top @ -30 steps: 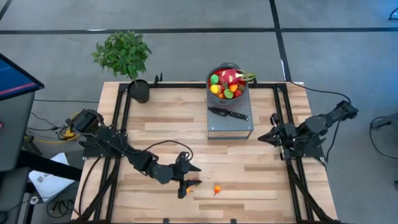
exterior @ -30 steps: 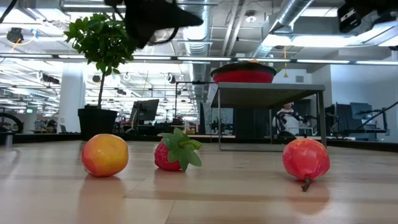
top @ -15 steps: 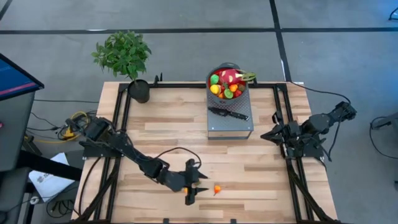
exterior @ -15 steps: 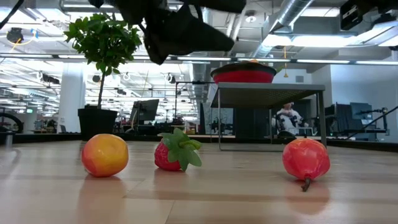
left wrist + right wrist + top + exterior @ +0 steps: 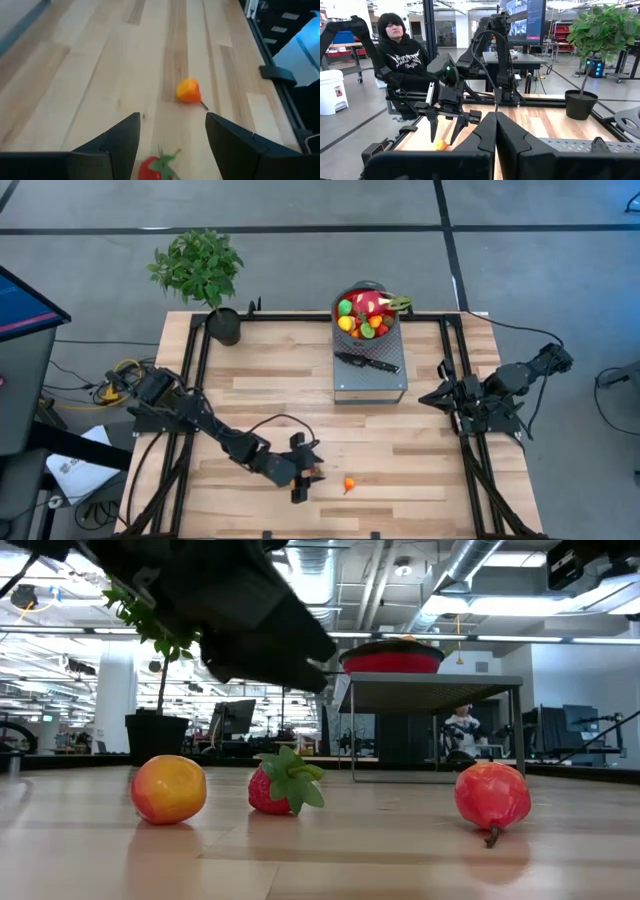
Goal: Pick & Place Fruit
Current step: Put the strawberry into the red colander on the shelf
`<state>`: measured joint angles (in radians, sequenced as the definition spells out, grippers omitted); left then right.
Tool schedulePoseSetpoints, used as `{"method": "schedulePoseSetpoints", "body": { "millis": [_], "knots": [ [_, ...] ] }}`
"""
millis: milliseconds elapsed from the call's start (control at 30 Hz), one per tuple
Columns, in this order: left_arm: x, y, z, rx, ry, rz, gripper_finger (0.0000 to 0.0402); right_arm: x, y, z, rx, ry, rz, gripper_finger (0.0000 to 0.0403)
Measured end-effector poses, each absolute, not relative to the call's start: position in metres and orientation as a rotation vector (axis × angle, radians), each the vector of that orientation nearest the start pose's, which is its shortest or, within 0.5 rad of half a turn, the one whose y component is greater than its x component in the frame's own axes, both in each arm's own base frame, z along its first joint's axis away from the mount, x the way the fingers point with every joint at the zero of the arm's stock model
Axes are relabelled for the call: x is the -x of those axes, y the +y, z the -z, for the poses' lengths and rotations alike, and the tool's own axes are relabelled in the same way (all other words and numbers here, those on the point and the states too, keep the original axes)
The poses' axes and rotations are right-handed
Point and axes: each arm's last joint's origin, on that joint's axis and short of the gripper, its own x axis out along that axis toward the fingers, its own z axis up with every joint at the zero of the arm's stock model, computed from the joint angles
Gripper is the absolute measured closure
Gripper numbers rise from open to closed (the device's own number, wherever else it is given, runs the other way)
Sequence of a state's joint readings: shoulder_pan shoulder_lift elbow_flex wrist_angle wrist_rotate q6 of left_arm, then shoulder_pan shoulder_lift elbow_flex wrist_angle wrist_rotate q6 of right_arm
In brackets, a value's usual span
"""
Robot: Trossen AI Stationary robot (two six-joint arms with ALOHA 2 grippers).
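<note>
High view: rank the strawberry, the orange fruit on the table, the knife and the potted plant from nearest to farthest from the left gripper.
Seen from above, from the left gripper, open at the table's near edge:
1. Strawberry, right at the fingers.
2. Orange fruit, just beyond, toward the robot's right.
3. Knife, on the grey box at the table's far side.
4. Potted plant, at the far left corner, clearly farther than the knife.

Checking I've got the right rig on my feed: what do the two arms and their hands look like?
Both arms are dark, near-black, built from jointed segments. The left arm trails a thin black cable looping over the table; its hand has two broad, flat, dark fingers. In the right wrist view a small green light glows on the left arm's wrist. The right hand has matching dark, wedge-shaped fingers. No lettering is visible.
</note>
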<state>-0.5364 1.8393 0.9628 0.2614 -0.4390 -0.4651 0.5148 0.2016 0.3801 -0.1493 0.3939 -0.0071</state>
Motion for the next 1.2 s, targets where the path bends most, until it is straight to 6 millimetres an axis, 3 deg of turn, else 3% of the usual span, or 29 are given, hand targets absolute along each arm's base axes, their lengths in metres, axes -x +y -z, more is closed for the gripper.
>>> {"method": "schedulePoseSetpoints", "body": {
  "millis": [633,933,1200],
  "knots": [
    [-0.300,-0.170,-0.122,0.174,0.655,-0.049,0.0183,-0.081,0.033,-0.262,-0.015,-0.030,-0.121,0.0403],
    [-0.308,-0.175,-0.095,0.200,0.623,-0.036,0.0183,-0.081,0.033,-0.262,-0.015,-0.030,-0.121,0.0403],
    [-0.309,-0.175,-0.092,0.209,0.615,-0.035,0.0183,-0.080,0.033,-0.262,-0.015,-0.030,-0.121,0.0403]
  ]
}}
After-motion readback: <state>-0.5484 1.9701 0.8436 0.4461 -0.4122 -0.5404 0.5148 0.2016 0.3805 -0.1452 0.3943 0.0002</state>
